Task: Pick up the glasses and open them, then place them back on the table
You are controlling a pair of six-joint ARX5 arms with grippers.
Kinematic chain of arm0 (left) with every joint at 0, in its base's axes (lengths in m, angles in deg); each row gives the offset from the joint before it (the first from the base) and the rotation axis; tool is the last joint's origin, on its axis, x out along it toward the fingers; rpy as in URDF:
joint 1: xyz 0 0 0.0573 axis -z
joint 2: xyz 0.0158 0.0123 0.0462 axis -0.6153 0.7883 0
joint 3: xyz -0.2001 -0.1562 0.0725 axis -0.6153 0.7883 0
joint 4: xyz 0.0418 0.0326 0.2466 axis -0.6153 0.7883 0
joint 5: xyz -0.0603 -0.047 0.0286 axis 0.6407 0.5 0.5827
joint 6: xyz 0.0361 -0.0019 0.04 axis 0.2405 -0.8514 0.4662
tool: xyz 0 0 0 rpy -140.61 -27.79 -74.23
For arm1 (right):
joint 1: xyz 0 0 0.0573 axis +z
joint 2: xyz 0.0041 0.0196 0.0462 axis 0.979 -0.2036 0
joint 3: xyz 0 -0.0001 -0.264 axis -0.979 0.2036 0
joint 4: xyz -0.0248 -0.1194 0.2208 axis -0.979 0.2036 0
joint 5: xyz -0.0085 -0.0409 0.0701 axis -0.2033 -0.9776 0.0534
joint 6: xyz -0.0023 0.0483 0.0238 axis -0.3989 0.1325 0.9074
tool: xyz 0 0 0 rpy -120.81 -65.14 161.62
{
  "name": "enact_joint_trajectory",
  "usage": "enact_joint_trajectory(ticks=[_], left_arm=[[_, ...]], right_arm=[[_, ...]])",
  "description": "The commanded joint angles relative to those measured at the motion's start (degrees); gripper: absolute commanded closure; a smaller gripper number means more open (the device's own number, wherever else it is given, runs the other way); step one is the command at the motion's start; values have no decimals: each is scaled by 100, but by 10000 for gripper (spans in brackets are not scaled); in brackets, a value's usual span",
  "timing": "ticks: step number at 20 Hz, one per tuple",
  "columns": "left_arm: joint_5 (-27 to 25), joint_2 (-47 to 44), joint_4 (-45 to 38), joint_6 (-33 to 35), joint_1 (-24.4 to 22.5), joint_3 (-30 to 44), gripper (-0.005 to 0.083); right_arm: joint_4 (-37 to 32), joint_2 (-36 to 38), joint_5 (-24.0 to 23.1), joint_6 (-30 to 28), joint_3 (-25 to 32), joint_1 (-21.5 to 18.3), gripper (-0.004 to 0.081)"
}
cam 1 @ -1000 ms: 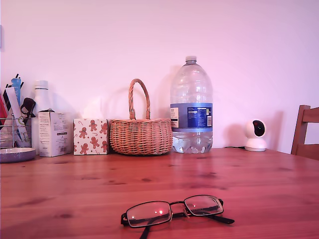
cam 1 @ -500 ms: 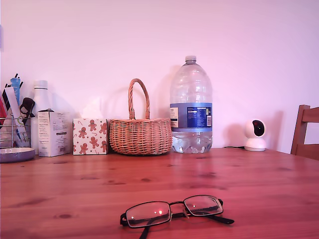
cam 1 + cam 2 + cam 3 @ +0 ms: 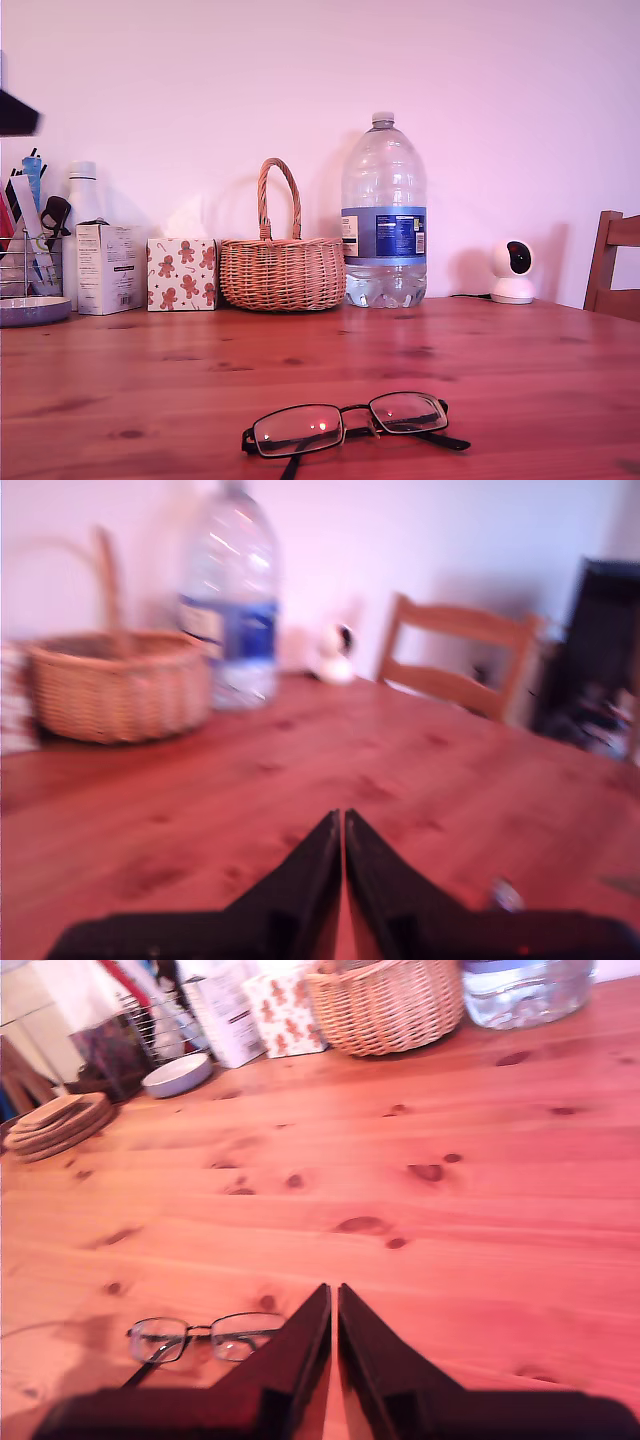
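The glasses (image 3: pixel 345 425) lie lenses-up on the wooden table (image 3: pixel 480 360), near its front edge in the exterior view. One slim temple arm runs toward the picture's bottom edge and the other pokes out toward the exterior view's right. In the second wrist view the glasses (image 3: pixel 205 1338) rest a short way beside my second gripper (image 3: pixel 333 1290), whose black fingers are shut with nothing between them. My first gripper (image 3: pixel 342 820) is also shut and holds nothing; it hovers over bare table, and the glasses do not show in its blurred view.
Along the back wall stand a wicker basket (image 3: pixel 283 270), a large water bottle (image 3: pixel 384 215), a gingerbread-print tissue box (image 3: pixel 182 273), a white carton (image 3: pixel 108 268) and a small white camera (image 3: pixel 513 272). A chair (image 3: pixel 612 265) is at the exterior view's right. A dark arm part (image 3: pixel 15 112) shows at the upper left edge.
A dark blurred arm part has come into the exterior view's upper left edge. The glasses and the other objects have not moved.
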Motion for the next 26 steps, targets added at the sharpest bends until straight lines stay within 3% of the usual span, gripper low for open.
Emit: enact_joint_trajectory(ticks=[1, 4, 7, 10, 20, 26], left_arm=[[179, 494, -15, 122, 227, -350, 793], [579, 1377, -31, 140, 645, -975, 793], [723, 2214, 219, 249, 984, -1591, 793], [726, 3025, 463, 857, 1276, -2109, 793], [87, 5152, 1665, 1939, 1674, -3480, 793], [-787, 6028, 1805, 2286, 2096, -4059, 780]], right_arm=[[-31, 37, 44, 116, -63, 57, 782], [-138, 37, 44, 616, -63, 68, 782], [-142, 37, 44, 612, -63, 72, 782], [-144, 37, 42, 586, -63, 72, 782], [-98, 37, 31, 435, -63, 72, 782], [50, 37, 20, 435, -63, 72, 782]])
